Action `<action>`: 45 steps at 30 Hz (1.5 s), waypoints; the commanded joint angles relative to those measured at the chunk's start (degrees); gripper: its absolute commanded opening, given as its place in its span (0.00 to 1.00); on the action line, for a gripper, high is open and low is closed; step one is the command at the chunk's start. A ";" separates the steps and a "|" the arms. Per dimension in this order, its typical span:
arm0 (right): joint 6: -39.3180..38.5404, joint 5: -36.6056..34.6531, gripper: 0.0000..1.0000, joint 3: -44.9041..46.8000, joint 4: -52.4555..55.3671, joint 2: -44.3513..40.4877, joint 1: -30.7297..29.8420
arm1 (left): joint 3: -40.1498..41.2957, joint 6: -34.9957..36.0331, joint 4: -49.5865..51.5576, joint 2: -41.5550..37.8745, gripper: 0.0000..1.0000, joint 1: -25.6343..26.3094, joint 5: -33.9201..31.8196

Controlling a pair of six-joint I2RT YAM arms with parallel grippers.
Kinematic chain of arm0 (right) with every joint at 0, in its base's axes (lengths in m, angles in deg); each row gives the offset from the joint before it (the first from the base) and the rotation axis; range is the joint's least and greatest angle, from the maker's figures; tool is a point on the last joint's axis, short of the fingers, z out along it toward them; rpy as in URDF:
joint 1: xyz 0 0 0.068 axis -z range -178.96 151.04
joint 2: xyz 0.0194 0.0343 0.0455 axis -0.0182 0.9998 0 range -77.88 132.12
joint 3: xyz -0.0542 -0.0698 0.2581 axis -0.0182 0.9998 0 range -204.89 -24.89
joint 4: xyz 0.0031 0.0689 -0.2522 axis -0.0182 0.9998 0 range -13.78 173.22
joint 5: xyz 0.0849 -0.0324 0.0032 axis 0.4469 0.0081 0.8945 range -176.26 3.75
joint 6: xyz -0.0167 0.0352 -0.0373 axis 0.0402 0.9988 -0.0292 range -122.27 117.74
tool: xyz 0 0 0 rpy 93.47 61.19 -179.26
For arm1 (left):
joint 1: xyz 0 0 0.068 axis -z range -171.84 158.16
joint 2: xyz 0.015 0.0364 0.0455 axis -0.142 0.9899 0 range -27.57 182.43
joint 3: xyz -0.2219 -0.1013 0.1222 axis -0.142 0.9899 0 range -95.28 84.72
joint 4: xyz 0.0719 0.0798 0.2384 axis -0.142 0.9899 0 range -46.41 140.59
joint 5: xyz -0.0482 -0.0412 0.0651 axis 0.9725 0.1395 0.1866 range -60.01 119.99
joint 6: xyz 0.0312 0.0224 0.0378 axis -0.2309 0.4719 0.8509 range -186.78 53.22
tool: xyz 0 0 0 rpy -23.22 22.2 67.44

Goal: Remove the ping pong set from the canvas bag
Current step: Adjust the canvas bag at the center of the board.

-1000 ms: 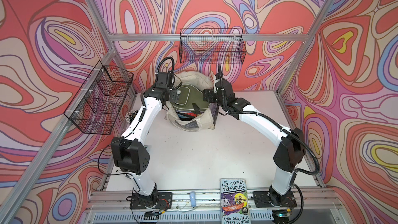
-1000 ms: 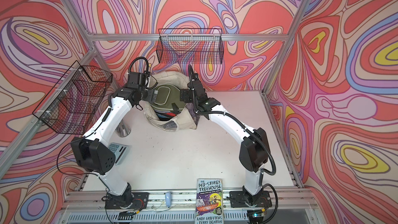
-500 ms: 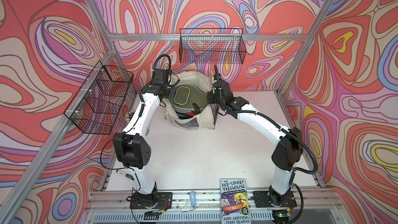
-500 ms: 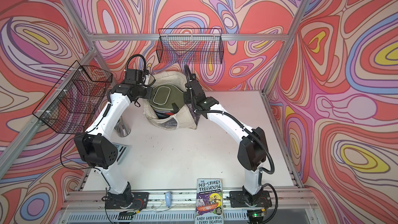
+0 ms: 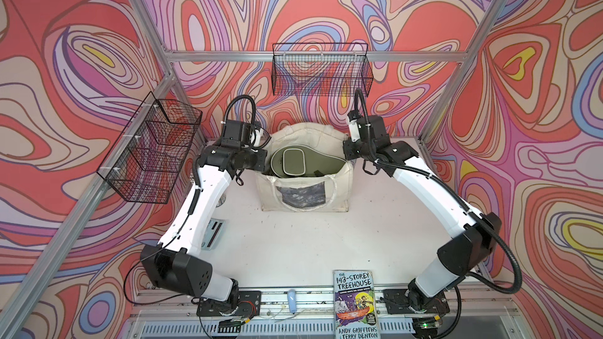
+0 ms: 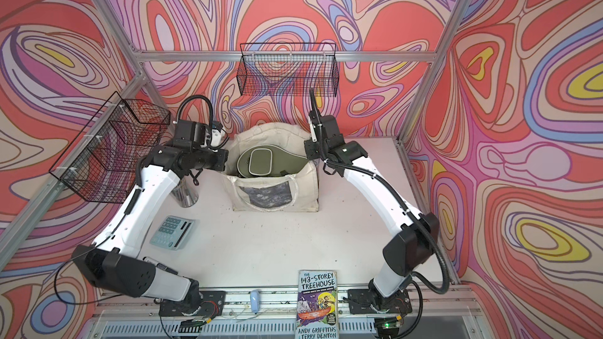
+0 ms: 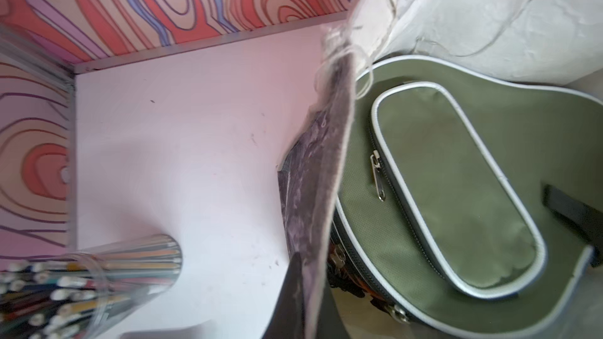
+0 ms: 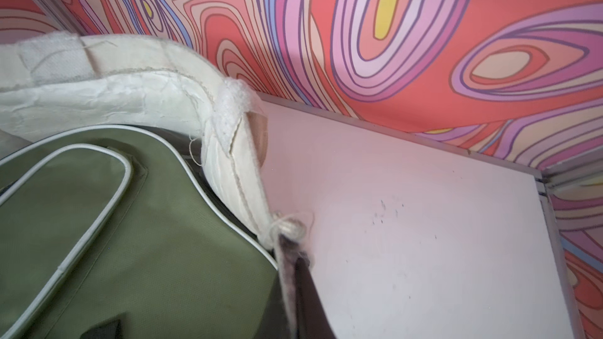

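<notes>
White desk (image 5: 293,239) among swirly pink walls. At far middle, upright with open mouth, canvas bag (image 5: 303,190). Inside, on top, olive green paddle case (image 5: 293,161), not yet out. Left claw (image 7: 305,275) pinching bag's left rim, right claw (image 8: 295,265) pinching right rim. At near edge, paperback book (image 5: 355,304).

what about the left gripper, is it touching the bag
Touching: the left wrist view shows the left gripper shut on the bag, its edge pinched between the jaws.
</notes>
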 commanded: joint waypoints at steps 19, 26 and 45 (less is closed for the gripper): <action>-8.35 5.40 0.92 6.06 -7.71 -6.31 2.09 | -4.06 7.87 -8.27 6.02 1.00 3.31 6.01; -12.47 15.64 0.98 5.00 -7.04 -5.45 2.04 | -13.80 12.44 -8.03 19.38 1.00 0.60 21.00; -24.30 37.51 0.98 -4.92 5.36 -0.26 0.96 | -17.52 13.00 -8.17 17.58 0.00 -0.68 27.01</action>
